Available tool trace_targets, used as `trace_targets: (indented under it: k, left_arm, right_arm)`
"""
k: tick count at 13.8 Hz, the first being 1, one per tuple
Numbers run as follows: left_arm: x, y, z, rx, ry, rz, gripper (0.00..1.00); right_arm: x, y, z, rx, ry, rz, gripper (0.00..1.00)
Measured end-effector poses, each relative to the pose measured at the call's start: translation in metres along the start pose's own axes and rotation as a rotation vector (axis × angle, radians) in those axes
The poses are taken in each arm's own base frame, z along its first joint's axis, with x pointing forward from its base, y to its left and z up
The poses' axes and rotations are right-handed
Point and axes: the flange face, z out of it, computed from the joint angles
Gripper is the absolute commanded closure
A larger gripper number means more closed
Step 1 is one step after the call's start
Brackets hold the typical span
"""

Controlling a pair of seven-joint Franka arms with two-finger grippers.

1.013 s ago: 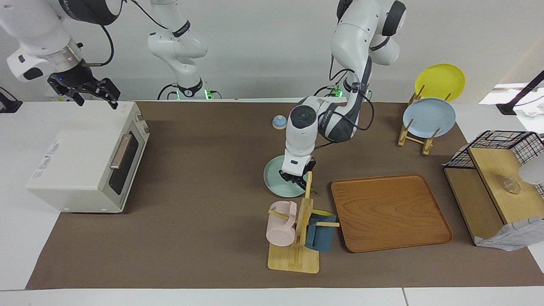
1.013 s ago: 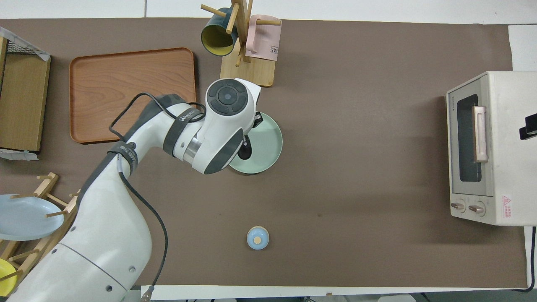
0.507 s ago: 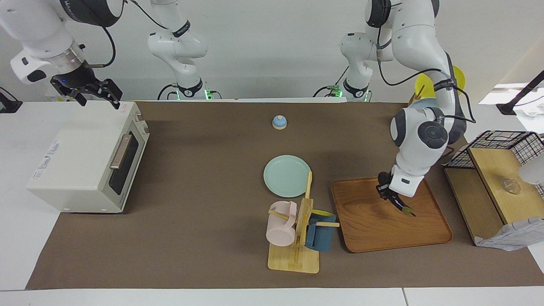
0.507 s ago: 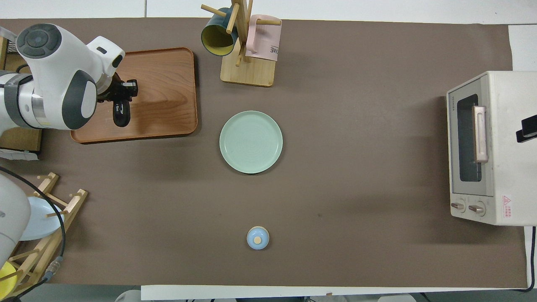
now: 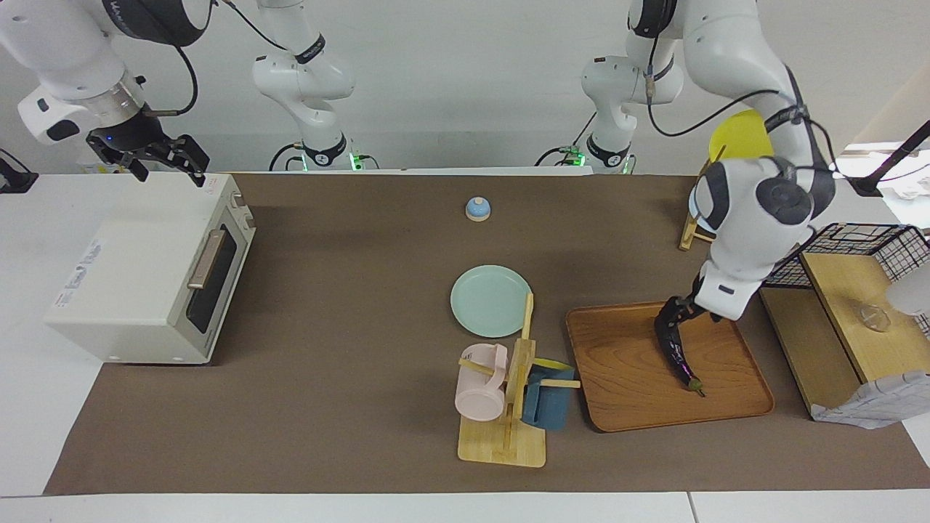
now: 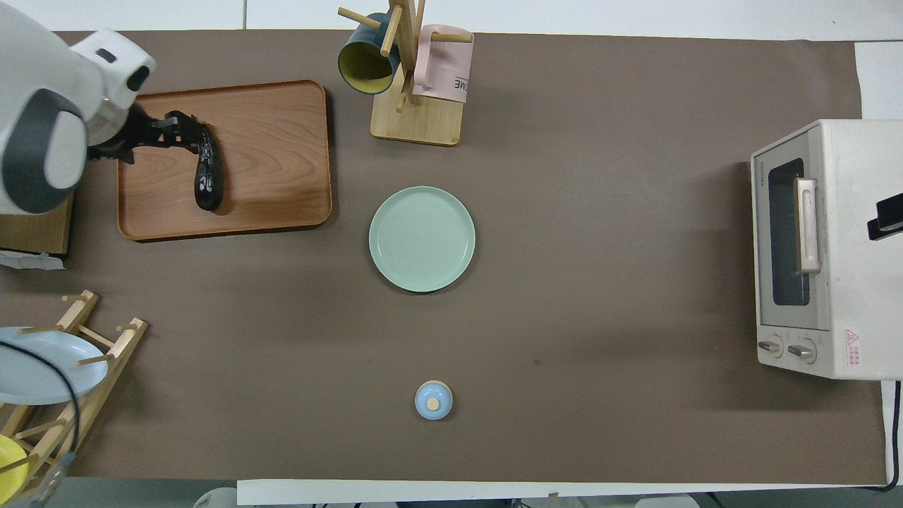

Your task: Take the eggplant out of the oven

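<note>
The dark purple eggplant [image 5: 676, 354] [image 6: 209, 176] lies on the wooden tray [image 5: 625, 378] [image 6: 275, 155], its green stem tip pointing away from the robots. My left gripper [image 5: 673, 311] [image 6: 185, 128] is open well above the eggplant, and the eggplant lies free below it. The cream oven [image 5: 145, 269] [image 6: 825, 247] stands at the right arm's end of the table with its glass door closed. My right gripper [image 5: 142, 156] waits open in the air over the oven's top; only a dark bit of it [image 6: 887, 215] shows in the overhead view.
A pale green plate [image 5: 490, 299] lies mid-table beside a mug rack [image 5: 508, 392] with a pink and a blue mug. A small blue bell [image 5: 477, 209] sits nearer the robots. A plate rack [image 5: 690, 232] and a wire basket on a wooden shelf [image 5: 850, 305] stand past the tray.
The left arm swung from over the green plate to the tray with the eggplant, set it down and opened. The right arm has stayed put.
</note>
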Motion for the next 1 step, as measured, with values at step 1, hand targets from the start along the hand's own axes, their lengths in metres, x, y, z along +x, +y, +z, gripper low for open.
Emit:
trace_targets:
  k: [1]
  left_arm:
    - [-0.0258, -0.0134, -0.0412, -0.007, -0.013, 0.023, 0.0]
  right_arm:
    - [0.0, 0.0, 0.0, 0.0, 0.0, 0.0, 0.0]
